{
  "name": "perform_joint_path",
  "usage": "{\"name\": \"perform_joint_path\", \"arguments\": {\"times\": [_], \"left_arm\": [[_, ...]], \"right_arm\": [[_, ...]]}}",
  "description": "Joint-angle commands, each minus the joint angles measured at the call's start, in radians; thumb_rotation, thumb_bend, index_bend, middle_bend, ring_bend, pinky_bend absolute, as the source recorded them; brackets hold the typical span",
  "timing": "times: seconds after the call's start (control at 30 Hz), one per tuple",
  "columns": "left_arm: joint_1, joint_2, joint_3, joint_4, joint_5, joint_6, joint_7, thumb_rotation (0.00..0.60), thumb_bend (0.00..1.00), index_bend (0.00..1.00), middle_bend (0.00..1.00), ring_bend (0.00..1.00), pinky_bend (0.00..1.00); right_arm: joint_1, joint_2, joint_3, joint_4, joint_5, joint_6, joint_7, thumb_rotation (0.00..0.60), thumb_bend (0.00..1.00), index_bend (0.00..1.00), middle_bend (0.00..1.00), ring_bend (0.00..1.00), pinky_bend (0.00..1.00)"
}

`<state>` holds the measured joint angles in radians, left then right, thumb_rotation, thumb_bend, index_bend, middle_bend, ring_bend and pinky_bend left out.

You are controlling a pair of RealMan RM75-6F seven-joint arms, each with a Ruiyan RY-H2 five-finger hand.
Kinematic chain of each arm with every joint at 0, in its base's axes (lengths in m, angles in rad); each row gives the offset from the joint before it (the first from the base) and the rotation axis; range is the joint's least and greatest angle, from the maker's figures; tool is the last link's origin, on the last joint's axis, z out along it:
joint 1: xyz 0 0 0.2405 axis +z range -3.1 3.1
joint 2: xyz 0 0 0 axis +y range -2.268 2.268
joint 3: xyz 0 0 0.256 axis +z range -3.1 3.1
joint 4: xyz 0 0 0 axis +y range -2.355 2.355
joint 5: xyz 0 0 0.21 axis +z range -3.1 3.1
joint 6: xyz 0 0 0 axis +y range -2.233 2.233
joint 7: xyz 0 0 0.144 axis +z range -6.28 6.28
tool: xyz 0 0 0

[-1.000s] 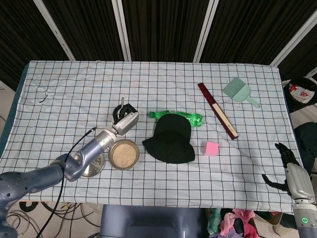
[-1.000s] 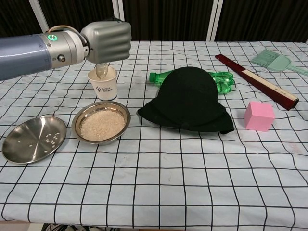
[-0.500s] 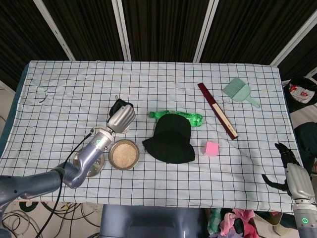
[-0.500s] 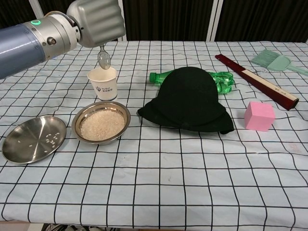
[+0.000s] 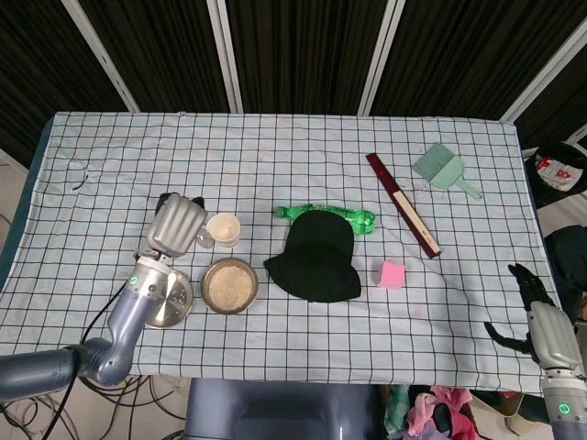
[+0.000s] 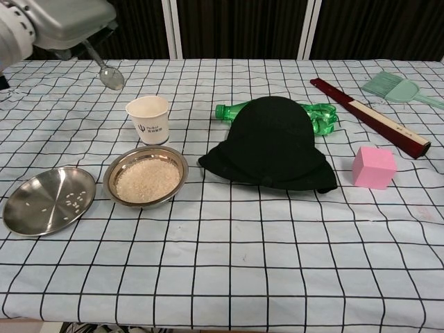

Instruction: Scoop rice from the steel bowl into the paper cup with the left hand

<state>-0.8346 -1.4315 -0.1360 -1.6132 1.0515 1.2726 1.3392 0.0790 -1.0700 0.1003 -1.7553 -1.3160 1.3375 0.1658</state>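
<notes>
The steel bowl (image 6: 146,176) holds rice and sits left of centre on the checked cloth; the head view shows the same steel bowl (image 5: 229,285). Just behind it stands the white paper cup (image 6: 148,119), upright, also visible as the paper cup (image 5: 223,229) from above. My left hand (image 5: 174,224) is raised to the left of the cup and grips a clear plastic spoon (image 6: 107,71), whose bowl hangs in the air up and left of the cup. That left hand (image 6: 64,19) fills the top left corner of the chest view. My right hand (image 5: 535,312) hangs off the table's right edge, its fingers unclear.
A shallow steel plate (image 6: 48,200) with a few rice grains lies left of the bowl. A black hat (image 6: 272,144) covers part of a green bottle (image 6: 320,116). A pink cube (image 6: 374,167), a dark red strip (image 6: 371,118) and a green brush (image 6: 394,89) lie to the right.
My left hand has lifted the spoon out of the cup's mouth and swung it up and to the left, clear of the cup. The right hand has stayed still.
</notes>
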Motion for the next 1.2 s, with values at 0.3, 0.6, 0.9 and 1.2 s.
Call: {"name": "perform_joint_path", "arguments": {"times": [0.3, 0.6, 0.9, 1.2], "left_arm": [[0.158, 0.056, 0.131, -0.022, 0.013, 0.029, -0.202, 0.6, 0.5, 0.77, 1.0, 1.0, 1.0], [0.206, -0.001, 0.185, 0.081, 0.014, -0.008, -0.254, 0.6, 0.5, 0.77, 1.0, 1.0, 1.0], [0.227, -0.074, 0.192, 0.173, 0.001, -0.047, -0.257, 0.6, 0.49, 0.76, 1.0, 1.0, 1.0], [0.241, -0.141, 0.196, 0.225, -0.023, -0.077, -0.223, 0.6, 0.48, 0.75, 1.0, 1.0, 1.0]], "right_arm": [[-0.001, -0.001, -0.001, -0.002, 0.001, 0.0, -0.003, 0.6, 0.21, 0.0, 0.0, 0.0, 0.17], [-0.001, 0.001, 0.0, -0.002, 0.003, 0.0, 0.001, 0.6, 0.21, 0.0, 0.0, 0.0, 0.17], [0.0, 0.001, 0.002, -0.005, 0.008, -0.002, 0.002, 0.6, 0.21, 0.0, 0.0, 0.0, 0.17], [0.0, 0.002, 0.003, -0.006, 0.01, -0.003, 0.005, 0.6, 0.21, 0.0, 0.0, 0.0, 0.17]]}}
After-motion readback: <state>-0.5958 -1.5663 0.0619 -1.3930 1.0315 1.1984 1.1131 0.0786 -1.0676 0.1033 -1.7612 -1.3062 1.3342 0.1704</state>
